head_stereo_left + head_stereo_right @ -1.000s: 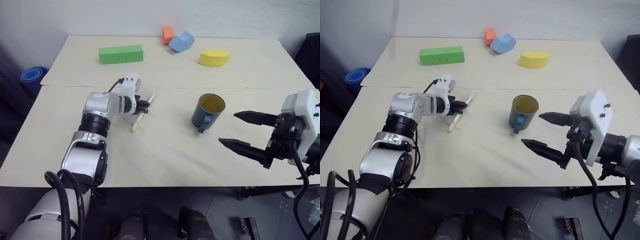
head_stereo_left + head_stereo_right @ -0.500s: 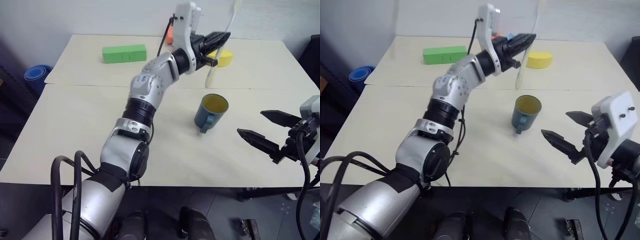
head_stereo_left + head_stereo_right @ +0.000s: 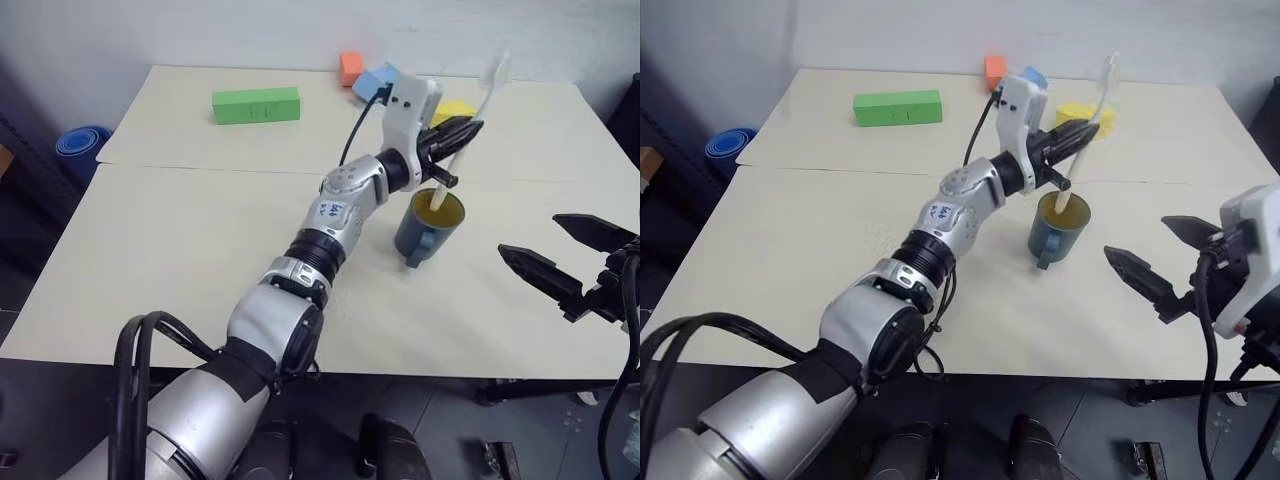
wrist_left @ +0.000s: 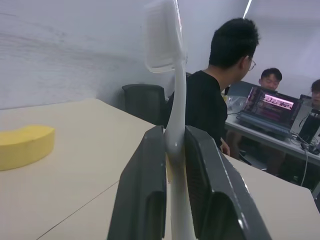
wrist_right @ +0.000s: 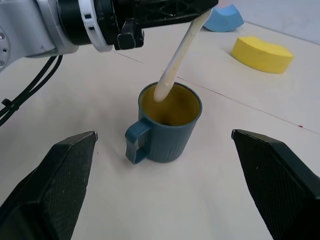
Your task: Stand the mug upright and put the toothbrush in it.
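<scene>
Left gripper (image 3: 455, 135) — pinching the toothbrush (image 3: 1092, 120) mid-handle, fingers (image 4: 145, 190) closed on either side of the white shaft, as the left wrist view shows. Brush is near vertical, bristle head up, slightly tilted; handle tip sits at the mouth of the mug (image 5: 169, 122), just over or just inside the yellow interior — cannot tell whether it touches the bottom. Mug already upright on the tabletop, toward the right side and nearer the front edge than the foam blocks, loop handle facing the front edge. Right gripper (image 3: 565, 265) spread wide, empty, hovering near the right edge, apart from the mug.

Handling judgement: toothbrush looks light, thin, stiff plastic, smooth — likely to swivel in a two-finger pinch, so a mid-shaft hold like this one suits it. It's much longer than the mug is tall, so once let go it should lean against the rim. Mug looks rigid and stable enough not to tip from that.

Yellow block (image 3: 455, 108), blue block (image 3: 375, 80), orange block (image 3: 350, 68) and green block (image 3: 256, 104) lie along the far edge, untouched.
</scene>
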Motion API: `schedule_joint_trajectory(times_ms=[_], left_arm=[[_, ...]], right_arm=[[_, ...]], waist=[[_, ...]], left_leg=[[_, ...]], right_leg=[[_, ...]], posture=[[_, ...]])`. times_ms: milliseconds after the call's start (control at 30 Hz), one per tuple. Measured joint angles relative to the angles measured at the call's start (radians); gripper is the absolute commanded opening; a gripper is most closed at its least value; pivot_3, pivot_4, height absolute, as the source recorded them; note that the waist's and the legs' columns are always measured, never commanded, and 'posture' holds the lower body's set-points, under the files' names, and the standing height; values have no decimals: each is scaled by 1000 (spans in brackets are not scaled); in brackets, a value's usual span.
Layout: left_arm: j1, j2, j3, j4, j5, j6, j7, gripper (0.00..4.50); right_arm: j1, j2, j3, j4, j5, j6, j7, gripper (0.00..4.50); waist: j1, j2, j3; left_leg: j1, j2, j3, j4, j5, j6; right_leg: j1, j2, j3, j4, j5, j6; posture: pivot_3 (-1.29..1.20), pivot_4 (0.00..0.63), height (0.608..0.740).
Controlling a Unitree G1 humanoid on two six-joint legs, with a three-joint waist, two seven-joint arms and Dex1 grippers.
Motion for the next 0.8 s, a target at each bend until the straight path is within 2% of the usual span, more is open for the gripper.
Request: schedule_joint_trajectory(times_ms=[33,200,267,400,433,467,500,533,600,700,800], left_arm=[[6,-5,-3,3,2,-11,1,1741],[57,-10,-4,-14,0,-19,-20,3177],[115,61,-7,-169,-27,103,-59,3732],[167,239,-12,-435,-98,348,-147,3732],[176,328,-17,-513,-126,438,-200,3732],[185,434,-24,-587,-150,529,-267,3732],[202,638,-32,-697,-168,635,-414,3732],[231,784,-57,-754,-168,645,-543,3732],[305,964,-121,-802,-148,620,-729,3732],[394,1072,-166,-803,-109,534,-878,3732],[412,1080,-171,-805,-100,509,-887,3732]], right_arm=[[-2,-2,0,1,3,-7,-4,4500],[-34,-9,16,22,8,-36,-21,4500],[-33,-26,24,33,-13,-36,2,4500],[-10,-41,24,73,-54,-33,64,4500],[0,-47,24,90,-73,-32,99,4500],[15,-51,22,108,-94,-31,141,4500],[58,-56,15,158,-143,-25,234,4500],[90,-74,14,194,-193,-25,328,4500],[120,-99,13,235,-260,-35,463,4500],[102,-119,23,310,-333,-61,573,4500],[45,-126,54,370,-376,-86,621,4500]], waist=[[-1,0,0],[-4,0,0],[-10,0,0],[-22,1,0],[-29,1,0],[-36,1,0],[-40,2,-1],[-36,4,-2],[-31,4,-2],[-16,4,-2],[-4,2,-2]], left_leg=[[0,0,0,0,0,0],[0,0,0,1,0,0],[0,1,0,1,0,0],[0,1,0,1,0,0],[0,1,-1,2,0,0],[0,2,-1,1,0,0],[2,2,-1,1,0,-1],[2,2,0,1,0,-1],[2,2,-1,1,0,-2],[-1,1,-3,8,-1,-2],[-1,1,-4,11,-1,-1]], right_leg=[[0,0,0,0,0,0],[0,0,0,1,0,0],[-1,0,0,2,0,0],[-2,0,1,4,0,0],[-2,0,1,6,0,0],[-3,1,1,7,0,0],[-3,1,1,8,0,0],[-3,1,1,7,0,0],[-1,1,0,6,0,0],[1,1,0,4,0,0],[3,1,0,4,0,0]], posture=[[0,150,740],[0,150,740],[0,150,740],[0,150,740],[0,150,740],[0,150,740],[0,150,740],[0,150,740],[0,150,740],[0,150,740],[0,150,740]])
